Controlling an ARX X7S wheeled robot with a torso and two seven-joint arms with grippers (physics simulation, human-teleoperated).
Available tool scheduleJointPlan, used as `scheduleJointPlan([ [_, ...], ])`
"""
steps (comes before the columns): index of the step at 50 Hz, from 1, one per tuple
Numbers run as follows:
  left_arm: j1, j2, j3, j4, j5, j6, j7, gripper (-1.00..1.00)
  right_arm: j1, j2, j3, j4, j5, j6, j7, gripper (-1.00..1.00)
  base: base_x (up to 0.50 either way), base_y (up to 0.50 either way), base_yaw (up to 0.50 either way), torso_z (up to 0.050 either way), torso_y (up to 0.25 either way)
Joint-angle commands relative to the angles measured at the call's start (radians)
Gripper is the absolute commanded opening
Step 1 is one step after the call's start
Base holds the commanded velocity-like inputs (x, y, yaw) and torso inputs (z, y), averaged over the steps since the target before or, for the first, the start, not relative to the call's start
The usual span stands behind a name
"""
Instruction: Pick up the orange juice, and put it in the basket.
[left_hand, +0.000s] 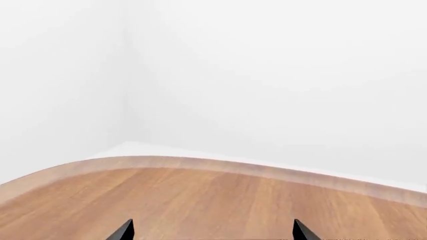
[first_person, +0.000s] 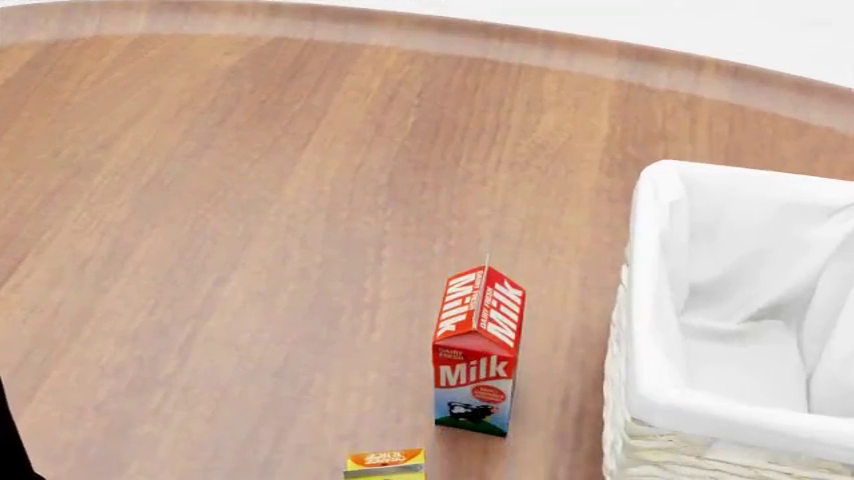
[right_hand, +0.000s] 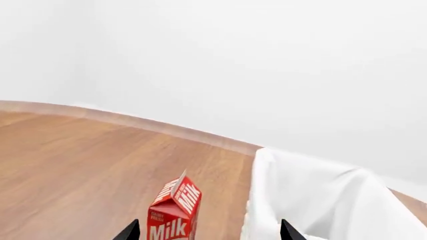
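Observation:
Only the yellow-and-orange top of the orange juice (first_person: 384, 461) shows, at the bottom edge of the head view; the rest of the carton is cut off. The basket (first_person: 650, 300), cream wicker with white cloth lining, stands at the right and also shows in the right wrist view (right_hand: 300, 200). My left gripper (left_hand: 213, 232) is open and empty over bare wood. My right gripper (right_hand: 210, 232) is open and empty, facing the milk carton and the basket's near wall. Only a black part of my left gripper shows in the head view, at the lower left edge. The orange juice is in neither wrist view.
A red-and-white Milk carton (first_person: 478, 350) stands upright just left of the basket and just beyond the orange juice; it also shows in the right wrist view (right_hand: 175, 215). The wooden table (first_person: 200, 250) has a curved far edge against white walls.

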Motion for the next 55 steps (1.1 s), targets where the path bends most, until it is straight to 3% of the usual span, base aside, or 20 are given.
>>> scheduleJointPlan([
  [1, 0.003, 0.023, -0.024, 0.005, -0.013, 0.018, 0.024, 1.00, -0.011, -0.039, -0.069, 0.044, -0.078, -0.010, -0.020, 1.00, 0.00, 0.00, 0.00, 0.000, 0.000],
  [23, 0.001, 0.013, -0.018, 0.004, -0.023, 0.023, 0.013, 1.00, 0.106, -0.099, -0.202, 0.109, -0.128, 0.160, -0.052, 1.00, 0.00, 0.00, 0.00, 0.000, 0.000],
  [55, 0.002, -0.001, 0.004, 0.001, -0.021, 0.030, 0.000, 1.00, 0.237, -0.219, -0.317, 0.342, -0.127, 0.112, -0.037, 1.00, 0.00, 0.00, 0.00, 0.000, 0.000],
])
